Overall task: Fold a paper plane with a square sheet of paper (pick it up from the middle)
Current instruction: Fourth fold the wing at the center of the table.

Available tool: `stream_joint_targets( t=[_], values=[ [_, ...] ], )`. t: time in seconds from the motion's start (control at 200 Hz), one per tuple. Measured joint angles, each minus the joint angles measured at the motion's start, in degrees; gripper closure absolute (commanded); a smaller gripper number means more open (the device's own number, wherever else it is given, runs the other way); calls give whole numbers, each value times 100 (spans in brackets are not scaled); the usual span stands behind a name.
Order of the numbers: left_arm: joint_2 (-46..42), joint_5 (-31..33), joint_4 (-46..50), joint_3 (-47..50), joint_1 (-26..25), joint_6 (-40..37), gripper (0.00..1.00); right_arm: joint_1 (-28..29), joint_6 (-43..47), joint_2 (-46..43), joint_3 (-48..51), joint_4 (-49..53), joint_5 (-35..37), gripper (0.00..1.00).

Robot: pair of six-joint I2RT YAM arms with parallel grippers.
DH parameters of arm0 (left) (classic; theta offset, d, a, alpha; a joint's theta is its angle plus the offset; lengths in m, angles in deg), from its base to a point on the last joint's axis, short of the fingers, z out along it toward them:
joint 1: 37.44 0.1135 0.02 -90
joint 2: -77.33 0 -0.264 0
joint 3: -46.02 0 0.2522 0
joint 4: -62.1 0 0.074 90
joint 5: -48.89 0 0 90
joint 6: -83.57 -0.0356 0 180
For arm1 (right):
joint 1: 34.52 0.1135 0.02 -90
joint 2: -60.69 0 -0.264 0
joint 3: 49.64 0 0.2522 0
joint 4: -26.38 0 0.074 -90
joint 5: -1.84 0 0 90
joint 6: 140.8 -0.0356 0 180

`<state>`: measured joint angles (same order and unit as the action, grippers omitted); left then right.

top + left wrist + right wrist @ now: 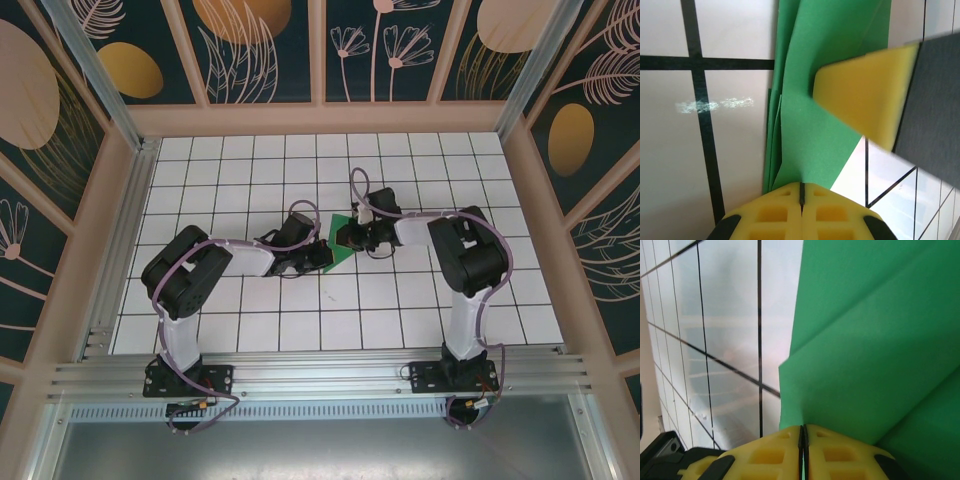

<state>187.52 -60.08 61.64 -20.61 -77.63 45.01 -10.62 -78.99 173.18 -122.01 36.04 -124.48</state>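
Left gripper [801, 199] pinches the folded paper [812, 130] between pressed-together jaws, right gripper still part open, sheet fanning out ahead of both, probably bracing it for a crease.

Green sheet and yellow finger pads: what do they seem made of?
The green sheet looks like thin matte paper: it holds sharp creases in stacked layers. The finger pads look like dull yellow foam or soft rubber, with moulded square recesses.
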Motion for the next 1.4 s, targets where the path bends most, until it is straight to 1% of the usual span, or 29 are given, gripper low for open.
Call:
stream_joint_targets(
  t=[0.255, 0.555, 0.761, 0.996, 1.091, 1.196, 1.296, 1.396],
  values=[
    [22, -2, 142, -81, 0, -199, 100, -361, 179, 243, -490, 271, 280, 87],
    [35, 11, 138, -94, 0, -321, 100, -435, 223, 579, -1071, 739, 166, 87],
    [44, 7, 131, -90, 0, -345, 100, -713, 238, 898, -1600, 859, 225, 87],
    [44, 4, 116, -90, 0, -350, 100, -1123, 240, 1045, -2070, 907, 695, 87],
    [44, 4, 170, -127, 0, -372, 100, -1176, 238, 844, -1980, 907, 761, 86],
    [55, 4, 278, -192, 0, -389, 100, -1075, 234, 173, -1467, 879, 776, 86],
    [61, 7, 372, -240, 0, -389, 100, -828, 210, -542, -931, 852, 754, 88],
    [66, 7, 407, -267, 0, -389, 100, -466, 109, -870, -542, 785, 734, 91]
  ],
)
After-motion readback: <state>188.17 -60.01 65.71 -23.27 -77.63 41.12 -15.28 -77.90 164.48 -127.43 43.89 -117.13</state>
